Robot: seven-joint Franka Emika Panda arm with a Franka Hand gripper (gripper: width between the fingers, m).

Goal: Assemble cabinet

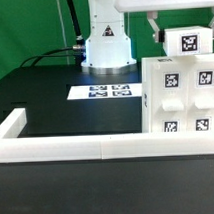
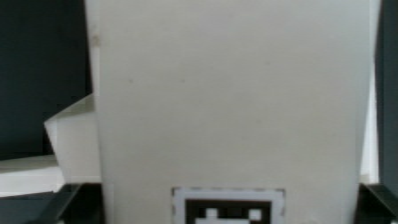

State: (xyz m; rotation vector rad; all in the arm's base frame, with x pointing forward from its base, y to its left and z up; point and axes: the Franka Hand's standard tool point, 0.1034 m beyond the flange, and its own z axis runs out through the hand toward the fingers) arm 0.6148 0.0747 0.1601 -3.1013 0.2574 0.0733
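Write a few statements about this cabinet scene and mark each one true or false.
1. The cabinet carries black-and-white square tags. True.
2. The marker board lies on top of the cabinet. False: it lies flat on the table, to the exterior view's left of the cabinet.
3. The table surface is white. False: it is black.
4. A low white border wall runs across the front of the exterior view. True.
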